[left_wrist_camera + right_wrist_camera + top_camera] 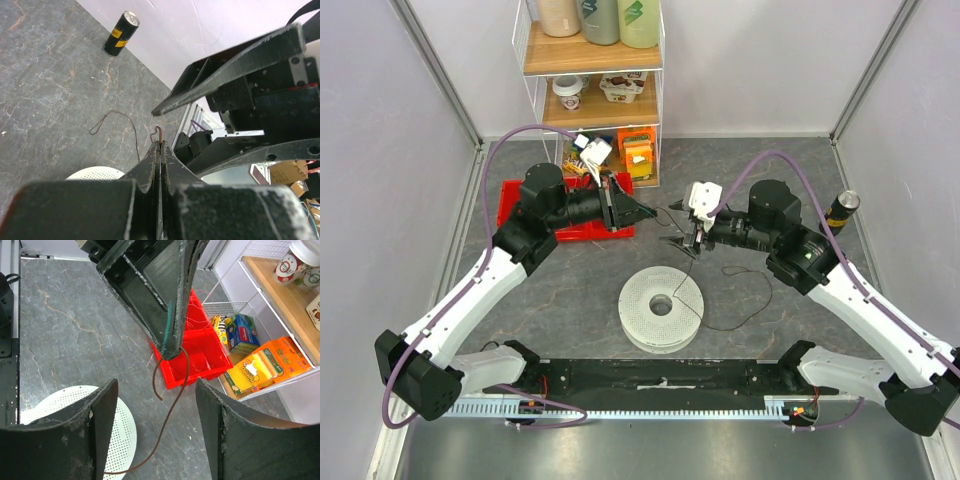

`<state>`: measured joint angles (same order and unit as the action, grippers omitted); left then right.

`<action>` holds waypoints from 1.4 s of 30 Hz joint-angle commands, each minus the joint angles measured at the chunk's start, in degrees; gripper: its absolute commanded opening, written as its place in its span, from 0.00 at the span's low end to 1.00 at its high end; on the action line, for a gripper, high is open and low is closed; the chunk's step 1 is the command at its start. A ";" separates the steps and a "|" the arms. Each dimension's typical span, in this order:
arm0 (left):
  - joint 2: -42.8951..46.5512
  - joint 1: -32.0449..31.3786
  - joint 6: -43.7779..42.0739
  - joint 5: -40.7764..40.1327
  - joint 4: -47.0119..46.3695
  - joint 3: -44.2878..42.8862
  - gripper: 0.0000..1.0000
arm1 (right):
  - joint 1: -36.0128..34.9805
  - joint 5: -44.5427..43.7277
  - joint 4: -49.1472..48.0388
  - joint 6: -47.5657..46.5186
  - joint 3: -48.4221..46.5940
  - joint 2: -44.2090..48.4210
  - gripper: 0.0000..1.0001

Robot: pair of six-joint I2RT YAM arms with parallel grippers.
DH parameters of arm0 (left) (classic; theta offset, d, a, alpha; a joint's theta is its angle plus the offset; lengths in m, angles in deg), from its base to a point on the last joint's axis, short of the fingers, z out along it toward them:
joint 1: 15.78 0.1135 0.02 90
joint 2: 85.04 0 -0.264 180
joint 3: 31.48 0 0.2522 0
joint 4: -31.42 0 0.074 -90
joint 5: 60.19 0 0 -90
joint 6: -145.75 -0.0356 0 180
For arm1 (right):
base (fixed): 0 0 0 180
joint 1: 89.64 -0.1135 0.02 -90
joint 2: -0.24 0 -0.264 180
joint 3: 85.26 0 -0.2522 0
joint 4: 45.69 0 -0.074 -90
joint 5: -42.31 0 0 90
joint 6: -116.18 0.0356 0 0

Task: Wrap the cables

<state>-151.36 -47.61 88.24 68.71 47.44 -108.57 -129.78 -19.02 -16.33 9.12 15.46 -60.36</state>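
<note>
While the left end effector (159, 148) pinches it, the cable (172, 411) dangles below.

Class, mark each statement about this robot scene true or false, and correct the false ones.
1. The left gripper is shut on the cable. True.
2. The right gripper is shut on it too. False: it is open, not gripping the cable.
3. The spool lies flat on the table between the arms. True.
4. The can sits in the red bin. False: it is on the table near the right wall.
</note>
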 commanded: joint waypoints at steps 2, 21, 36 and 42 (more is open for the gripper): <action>0.85 0.28 3.98 -1.19 -3.93 0.31 0.02 | -1.52 -4.40 -3.99 -2.45 1.35 -0.48 0.66; 0.23 0.90 8.73 1.18 -8.24 1.19 0.02 | -1.96 -8.54 -6.28 1.06 2.41 -0.75 0.38; 0.49 0.98 9.61 1.01 -8.77 1.63 0.02 | -1.87 -8.45 -7.68 2.38 2.23 -1.37 0.02; 1.72 2.47 7.42 1.54 -7.36 2.77 0.47 | -0.74 -10.73 -5.84 5.45 2.67 -0.75 0.00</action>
<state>-151.34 -46.63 95.84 69.06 40.47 -106.89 -131.42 -27.94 -20.75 11.70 17.84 -61.78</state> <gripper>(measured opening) 0.233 0.011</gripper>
